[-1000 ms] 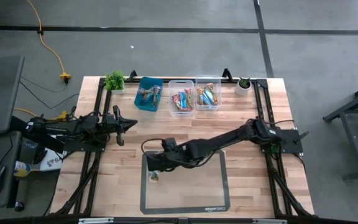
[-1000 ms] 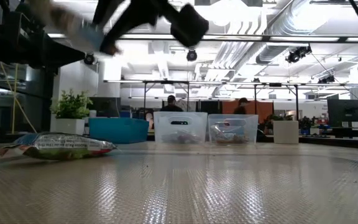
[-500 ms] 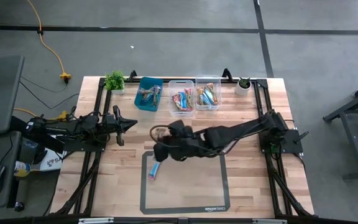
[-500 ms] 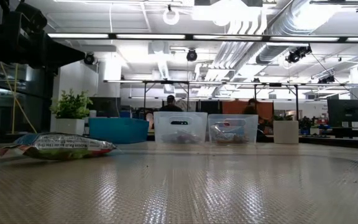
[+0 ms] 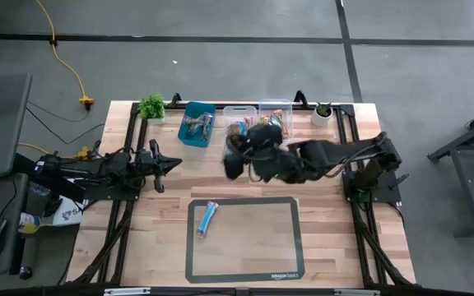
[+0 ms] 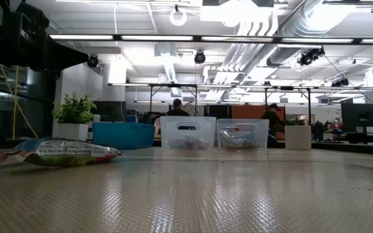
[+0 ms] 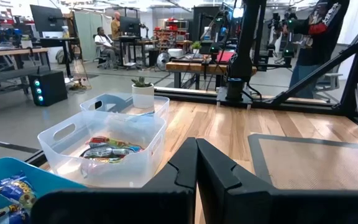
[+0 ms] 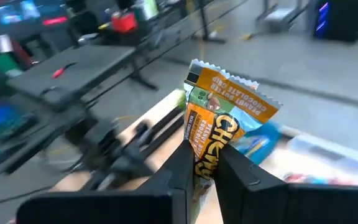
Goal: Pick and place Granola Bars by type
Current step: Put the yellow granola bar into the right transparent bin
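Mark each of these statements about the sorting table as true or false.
1. The right hand grips an orange granola bar. True.
2. The mat holds no bars. False: one blue-wrapped bar lies at its left edge.
3. The left hand is shut and holds nothing. True.
4. All three bins are teal. False: one teal bin stands beside two clear bins.
5. The right arm is parked at the table's right edge. False: it reaches over toward the bins.
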